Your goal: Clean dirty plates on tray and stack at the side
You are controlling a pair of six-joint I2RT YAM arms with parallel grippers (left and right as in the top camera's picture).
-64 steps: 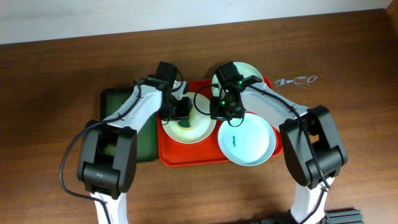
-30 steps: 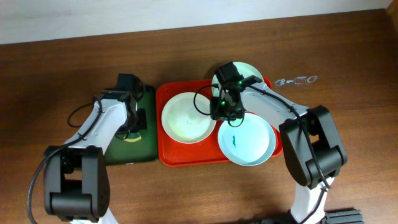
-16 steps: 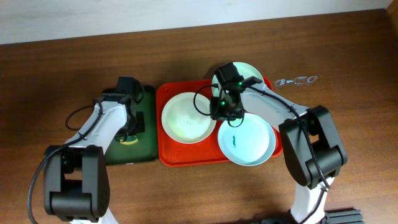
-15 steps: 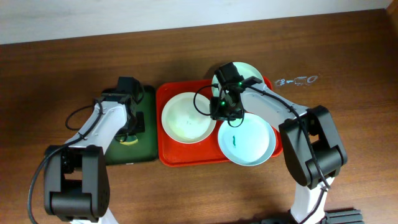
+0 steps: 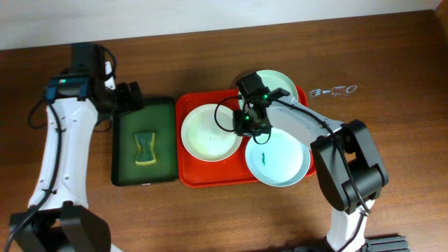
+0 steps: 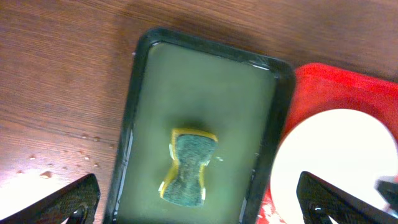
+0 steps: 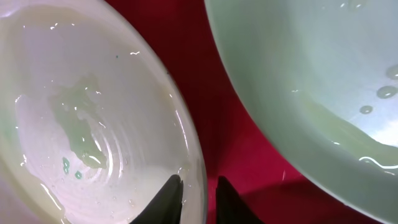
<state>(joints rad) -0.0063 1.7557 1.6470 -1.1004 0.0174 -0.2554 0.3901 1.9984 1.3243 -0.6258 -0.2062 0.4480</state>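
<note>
The red tray (image 5: 185, 175) holds a white plate (image 5: 210, 136) with a faint wet green film. A mint plate (image 5: 285, 166) beside it carries a teal smear (image 5: 262, 157), and a second mint plate (image 5: 281, 81) sits at the tray's far right corner. My right gripper (image 5: 246, 126) is closing on the white plate's right rim. In the right wrist view its fingers (image 7: 168, 194) straddle the white plate's edge (image 7: 194, 168), next to a mint plate (image 7: 323, 62). My left gripper (image 5: 129, 95) hangs wide open and holds nothing, raised above the dark green tray (image 6: 205, 93).
A yellow and green sponge (image 5: 145, 147) lies loose in the wet dark green tray (image 5: 126, 171), left of the red tray (image 6: 348, 81). Water drops (image 6: 43, 169) dot the table beside that tray. A small wet patch (image 5: 333, 90) marks the wood to the right.
My left gripper has let go of the sponge in the green tray, opened wide and lifted away to the upper left. My right gripper has opened slightly and is closing again on the white plate's rim.
</note>
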